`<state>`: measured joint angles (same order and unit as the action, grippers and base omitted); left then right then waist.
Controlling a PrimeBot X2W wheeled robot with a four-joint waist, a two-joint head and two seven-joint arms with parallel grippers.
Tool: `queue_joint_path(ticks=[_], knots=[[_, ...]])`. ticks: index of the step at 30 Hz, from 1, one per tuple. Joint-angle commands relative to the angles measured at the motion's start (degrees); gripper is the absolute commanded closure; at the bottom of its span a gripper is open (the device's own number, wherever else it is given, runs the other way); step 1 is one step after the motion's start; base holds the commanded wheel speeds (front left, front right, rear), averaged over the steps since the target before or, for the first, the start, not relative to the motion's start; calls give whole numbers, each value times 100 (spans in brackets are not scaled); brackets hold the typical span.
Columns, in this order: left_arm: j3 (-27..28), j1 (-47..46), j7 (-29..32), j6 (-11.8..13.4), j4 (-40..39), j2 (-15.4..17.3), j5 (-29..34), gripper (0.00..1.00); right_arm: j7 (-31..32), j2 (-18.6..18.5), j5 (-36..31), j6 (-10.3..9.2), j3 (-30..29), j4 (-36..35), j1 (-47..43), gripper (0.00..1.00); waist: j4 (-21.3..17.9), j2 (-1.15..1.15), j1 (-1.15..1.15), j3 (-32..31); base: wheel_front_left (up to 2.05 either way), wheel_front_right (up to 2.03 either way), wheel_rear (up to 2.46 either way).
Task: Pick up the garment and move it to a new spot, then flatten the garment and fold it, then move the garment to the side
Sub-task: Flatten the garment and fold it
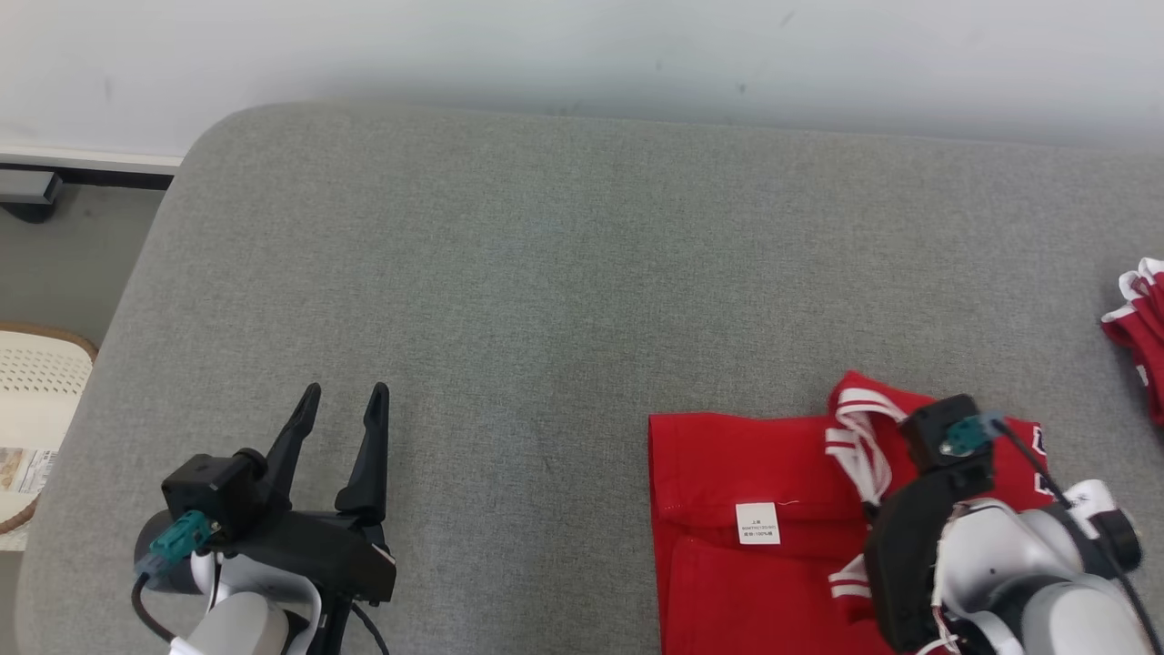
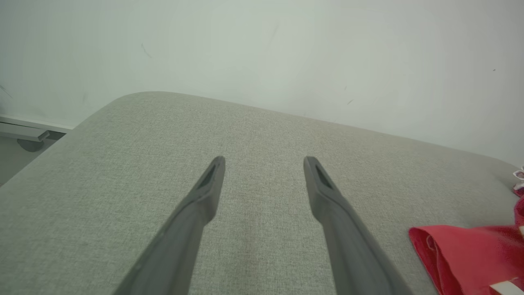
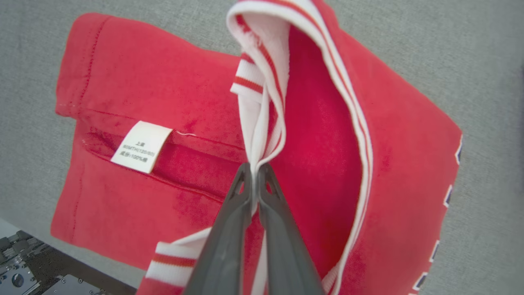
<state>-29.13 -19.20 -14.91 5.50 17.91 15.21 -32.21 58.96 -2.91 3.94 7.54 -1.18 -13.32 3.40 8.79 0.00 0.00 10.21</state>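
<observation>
**Right gripper (image 3: 254, 170) pinches trim of red garment (image 3: 163, 90) on grey surface (image 1: 546, 300)**

Dark jaws of the right gripper, closest in the right wrist view, are pressed together on the garment's white, red-striped ribbed trim (image 3: 262, 102). The trim rises in a fold from between the tips.

The garment lies folded at the near right of the fabric-covered surface. Its left hem is straight, and its lower part runs off the bottom of the head view beside the right arm's pale forearm (image 1: 1028, 573).

A white care label (image 3: 141, 146) is sewn at a seam on the garment's left half. "100%" can be read in its last line; the rest of the small print is too fine to make out. Dark blue and white lettering (image 3: 450, 192) runs along the garment's far right edge, cut off so that no word can be read.

At the near left, well apart from the garment, the left gripper (image 1: 346, 393) holds its jaws spread wide over bare grey fabric.

A second red and white piece of clothing (image 1: 1137, 332) lies at the surface's right edge, apart from the garment.

Off the left side stands a white perforated basket (image 1: 36, 377) with a brown woven rim; what it holds cannot be told. Within its rim shows a printed paper (image 1: 23, 468), its writing too small to read. A white wall (image 1: 582, 55) backs the scene.
</observation>
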Motion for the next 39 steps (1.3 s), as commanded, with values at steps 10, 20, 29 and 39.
queue_joint_path(ticks=[10, 20, 29, 39], knots=[[-31, -46, -34, -40, 40, -27, 122, 0, -168, -6, 135, -8, 739, 453, 277, 100, 124, 0, 0, -16, 0, 0, 0], [8, -32, -34, -32, 50, -45, 131, 0, -259, -5, 279, -8, 1230, 570, 409, 100, 157, 0, 0, -8, 0, 0, 0], [44, -40, -34, -45, 33, -55, 118, 0, -323, -7, 403, -8, 1459, 651, 454, 100, 155, 0, 0, 34, 0, 0, 0], [61, -56, -34, -70, 52, -82, 138, 0, -507, -7, 679, -8, 1578, 750, 554, 0, 177, 0, 0, 28, 0, 0, 0]])
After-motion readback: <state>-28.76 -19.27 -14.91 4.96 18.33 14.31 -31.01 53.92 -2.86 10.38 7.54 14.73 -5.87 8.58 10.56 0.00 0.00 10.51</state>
